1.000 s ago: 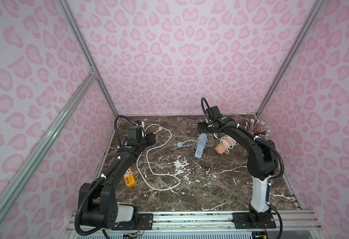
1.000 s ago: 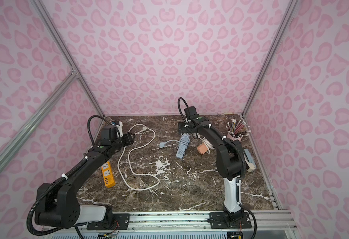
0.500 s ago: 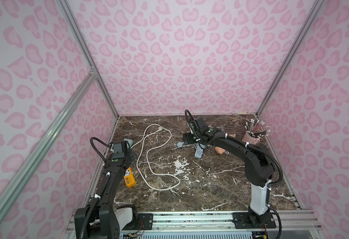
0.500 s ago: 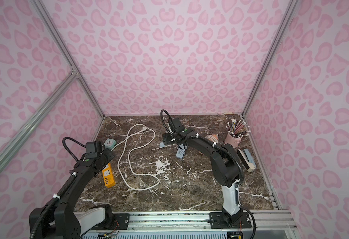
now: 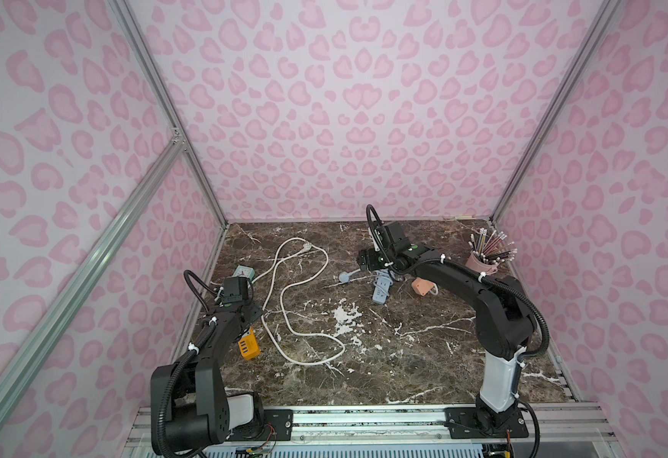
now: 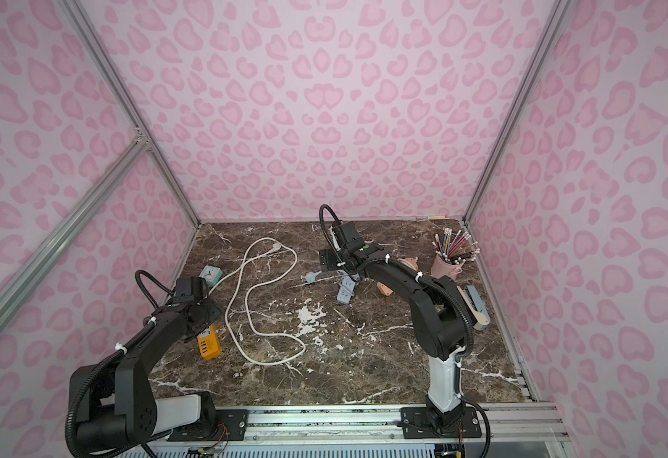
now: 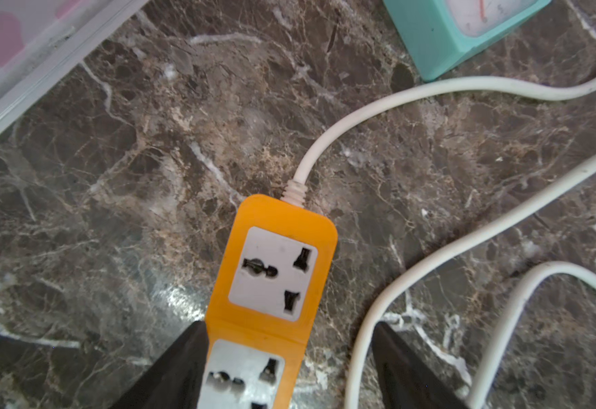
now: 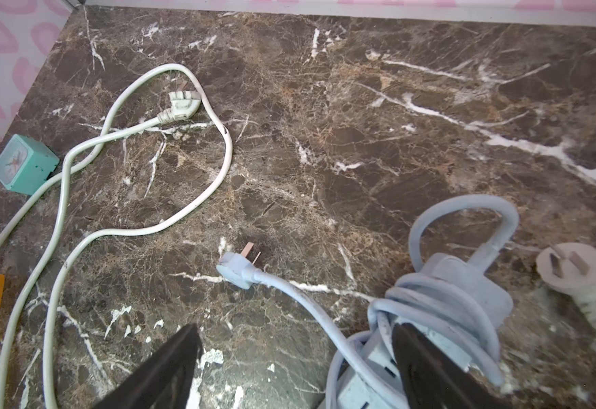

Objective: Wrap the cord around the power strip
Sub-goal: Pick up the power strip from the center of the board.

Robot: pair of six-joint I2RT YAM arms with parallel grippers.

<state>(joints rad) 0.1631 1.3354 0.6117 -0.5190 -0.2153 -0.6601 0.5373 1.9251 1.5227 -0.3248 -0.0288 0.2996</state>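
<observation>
Your orange power strip (image 7: 271, 276) lies flat, sockets up, close to the left edge of the surface (image 5: 403, 376). None of its white cord (image 7: 466, 83) is wound on it yet. The cord leaves the strip's far end, passes just beside the small teal clock (image 8: 24, 170), and wanders in loose loops over the left half of the surface, with the plug (image 8: 183, 102) lying near the back edge. Your left fingers (image 7: 179, 368) are released and straddle the strip. One is against its side and the other stands clear, with a run of cord lying in that gap, so closing now could pinch the cord against the casing. Your right fingers (image 8: 169, 368) are also spread and hold nothing, poised over a blue strip (image 8: 448, 304) near the middle of the back, which is already bundled in its own cord. Expect the orange casing to be light, rigid and quick to skate on the polished stone, so take it across its narrow width near mid-length. The cord looks thick and springy and will likely want to unwind. Pick it up close to where it exits the casing and keep tension on each turn. The plug will probably trail and swing as the heavier end.
</observation>
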